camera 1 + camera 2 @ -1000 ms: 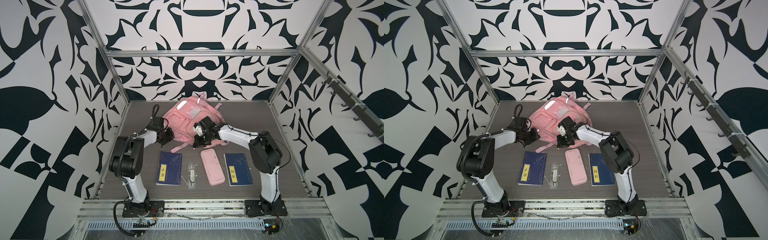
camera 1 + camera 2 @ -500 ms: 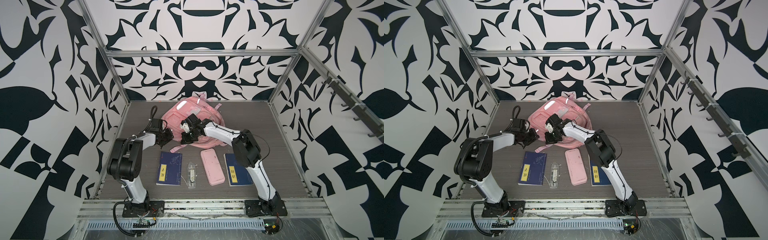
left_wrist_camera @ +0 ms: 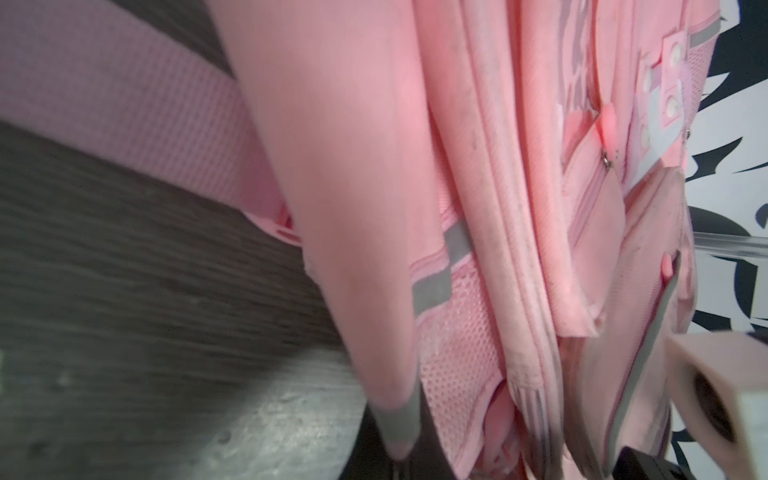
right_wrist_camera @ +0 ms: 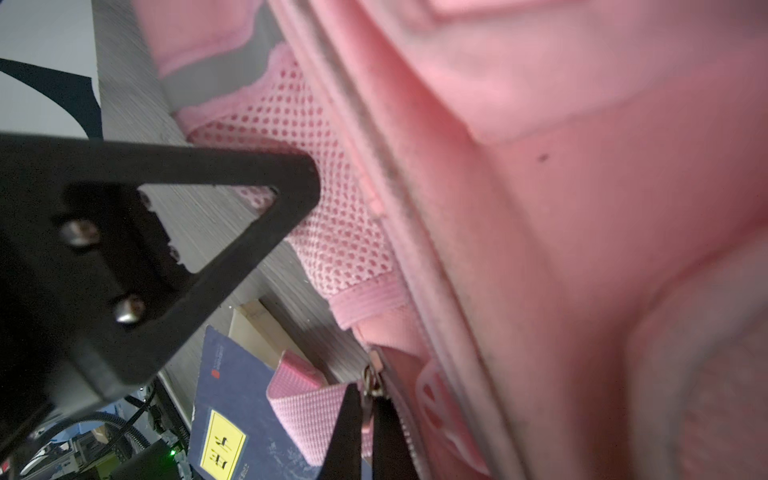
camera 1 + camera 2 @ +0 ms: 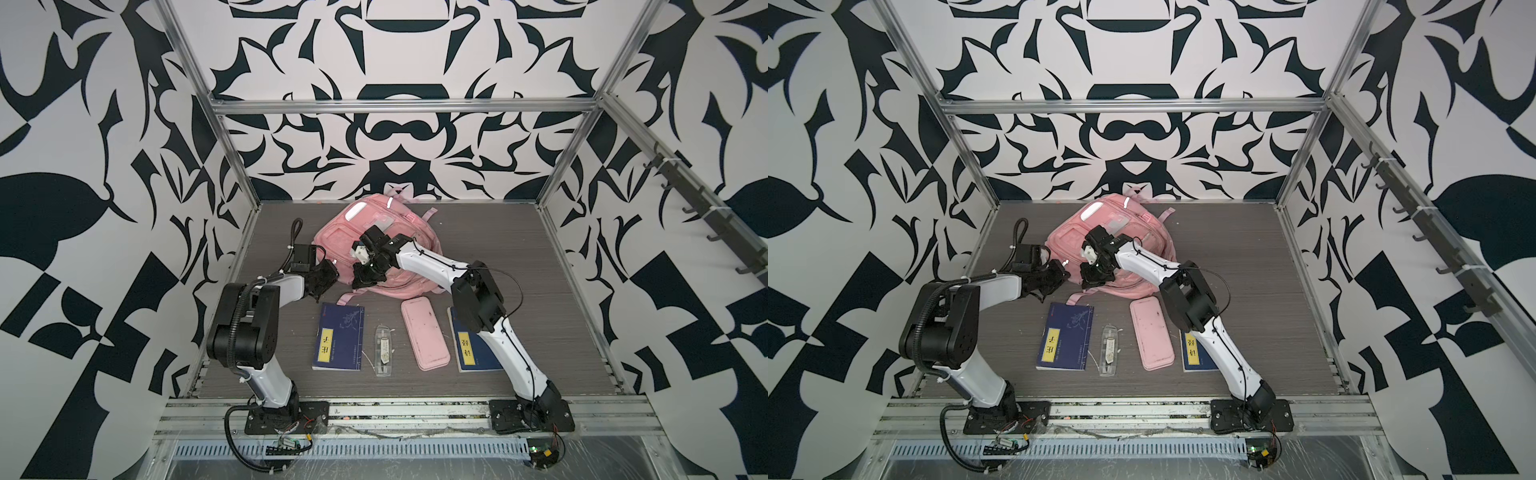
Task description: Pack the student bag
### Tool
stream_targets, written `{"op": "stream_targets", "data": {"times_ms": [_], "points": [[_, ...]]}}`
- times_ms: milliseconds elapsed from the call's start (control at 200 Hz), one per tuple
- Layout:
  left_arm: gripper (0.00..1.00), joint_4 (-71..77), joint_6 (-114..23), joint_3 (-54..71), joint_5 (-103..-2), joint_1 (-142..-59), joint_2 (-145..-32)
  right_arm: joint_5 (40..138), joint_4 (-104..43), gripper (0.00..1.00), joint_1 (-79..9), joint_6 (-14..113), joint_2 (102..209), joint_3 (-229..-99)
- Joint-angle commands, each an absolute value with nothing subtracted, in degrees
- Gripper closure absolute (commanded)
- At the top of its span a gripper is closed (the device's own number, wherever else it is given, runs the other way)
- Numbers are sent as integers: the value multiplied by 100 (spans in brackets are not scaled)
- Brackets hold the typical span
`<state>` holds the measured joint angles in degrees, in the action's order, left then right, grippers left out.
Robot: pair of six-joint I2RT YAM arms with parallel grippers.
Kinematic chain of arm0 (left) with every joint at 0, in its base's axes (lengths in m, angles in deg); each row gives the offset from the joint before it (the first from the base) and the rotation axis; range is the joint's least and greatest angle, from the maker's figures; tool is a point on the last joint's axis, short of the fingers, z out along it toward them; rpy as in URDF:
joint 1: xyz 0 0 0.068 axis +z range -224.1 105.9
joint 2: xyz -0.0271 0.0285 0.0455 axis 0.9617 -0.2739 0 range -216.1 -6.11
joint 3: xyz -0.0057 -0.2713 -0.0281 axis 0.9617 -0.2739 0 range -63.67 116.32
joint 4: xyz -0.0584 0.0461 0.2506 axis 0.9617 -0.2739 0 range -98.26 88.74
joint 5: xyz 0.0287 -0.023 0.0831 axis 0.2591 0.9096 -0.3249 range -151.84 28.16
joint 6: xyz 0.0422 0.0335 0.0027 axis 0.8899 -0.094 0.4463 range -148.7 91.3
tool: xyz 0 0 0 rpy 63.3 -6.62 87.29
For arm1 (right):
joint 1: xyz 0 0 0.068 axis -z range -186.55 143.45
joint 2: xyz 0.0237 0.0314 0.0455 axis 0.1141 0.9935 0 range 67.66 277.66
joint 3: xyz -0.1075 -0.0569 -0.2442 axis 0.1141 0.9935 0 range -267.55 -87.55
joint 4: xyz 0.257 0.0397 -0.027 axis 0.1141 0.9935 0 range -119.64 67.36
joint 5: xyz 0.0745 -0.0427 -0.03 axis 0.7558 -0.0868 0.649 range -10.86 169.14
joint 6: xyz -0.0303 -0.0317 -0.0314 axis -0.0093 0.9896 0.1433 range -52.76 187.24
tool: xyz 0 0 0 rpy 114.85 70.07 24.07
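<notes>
Gripper on the right arm point(image 4: 366, 397) is pinched shut on the small metal zip pull point(image 4: 371, 384) of the large soft pink fabric backpack point(image 5: 345, 245), lying mid-back on the grey wood-grain surface point(image 5: 561, 270). Left gripper point(image 5: 327, 274), closed, seems to clamp its side fabric. Open room lies right of the bag.

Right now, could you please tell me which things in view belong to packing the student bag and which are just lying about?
Likely for the job: student bag, left blue book, right blue book, pink pencil case, clear packet.
Just there: wall hook rail, circuit board at the front.
</notes>
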<state>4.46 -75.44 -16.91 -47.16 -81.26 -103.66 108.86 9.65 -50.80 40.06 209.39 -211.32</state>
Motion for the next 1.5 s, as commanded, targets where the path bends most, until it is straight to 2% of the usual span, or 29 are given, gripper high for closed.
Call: {"op": "stream_targets", "data": {"times_ms": [0,460,640,780,845,955,1130,1180,1345,1495], "points": [[100,647,-7955,-1811,-4231,-8234,-10478,11138,383,100,-5110,3964,20837,-21537],[99,1095,-8185,-1832,-3912,-8282,-10431,11333,258,100,-5182,4253,20894,-20908],[96,1059,-8231,-1850,-3942,-8265,-10410,10964,159,100,-5037,4331,20292,-20442],[88,995,-8218,-1780,-3943,-8261,-10479,10707,34,73,-4834,4417,19584,-19875],[84,986,-8216,-1759,-3944,-8255,-10516,10612,48,64,-4763,4511,19233,-19588],[79,950,-8180,-1736,-3939,-8237,-10548,10438,24,59,-4693,4570,18691,-19059],[73,850,-8099,-1661,-3918,-8244,-10555,9873,-18,58,-4654,4570,18012,-18185],[67,733,-8031,-1618,-3894,-8238,-10547,9713,-67,58,-4654,4556,17806,-17906],[34,-170,-7406,-1495,-4330,-8233,-10157,9395,-260,54,-4628,4535,17061,-16955],[20,-934,-6870,-1454,-4850,-8223,-9580,9250,-342,50,-4593,4548,16446,-16189]]}}
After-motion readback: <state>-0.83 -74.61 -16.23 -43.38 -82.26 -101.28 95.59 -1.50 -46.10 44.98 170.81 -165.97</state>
